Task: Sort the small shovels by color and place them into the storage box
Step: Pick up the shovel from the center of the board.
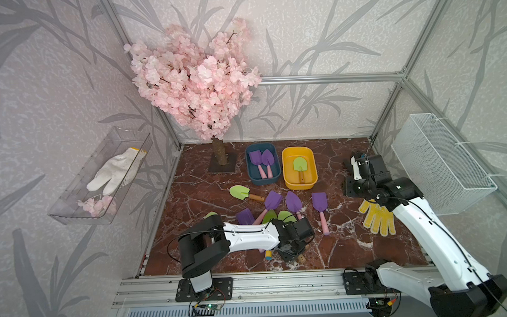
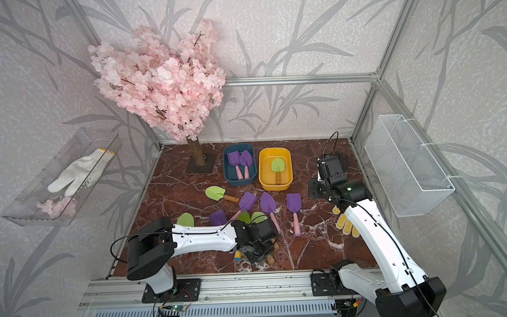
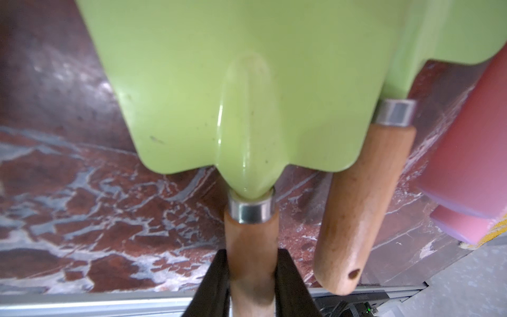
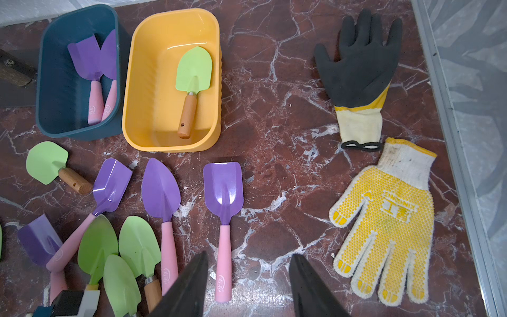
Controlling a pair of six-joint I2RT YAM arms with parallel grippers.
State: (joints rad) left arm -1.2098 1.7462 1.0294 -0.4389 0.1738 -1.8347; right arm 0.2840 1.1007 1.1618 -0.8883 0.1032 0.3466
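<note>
Left tool (image 3: 252, 269): jaws closed on the wooden handle of a lime-green shovel (image 3: 247, 96), gripping below the metal collar. In both top views this tool sits low over the surface (image 1: 351, 248) at lower centre of the frame, within the loose pile.

A second green shovel (image 3: 365, 197) lies just beside the held one, their blades overlapping.

Right tool (image 4: 248, 263): jaws apart, nothing between them. In both top views it is held above the surface at right of frame, well apart from the pile.

Blue box (image 1: 263, 182), upper centre of the surface: two boxed purple shovels (image 1: 261, 162) with pink handles, side by side.

Yellow box (image 1: 301, 186), just beside the blue box: one boxed green shovel (image 1: 299, 165) with a wooden handle.

Loose items in the right wrist view:
- A short green shovel (image 4: 46, 162) lies at left of frame.
- Three purple shovels lie in a row across the middle: (image 4: 112, 184), (image 4: 160, 189), (image 4: 223, 189).
- A fourth purple blade (image 4: 38, 238) and further green blades are heaped at lower left.

Right of frame: black-palmed glove (image 4: 359, 63) and yellow-dotted glove (image 4: 384, 219), cuffs just beside each other.
</note>
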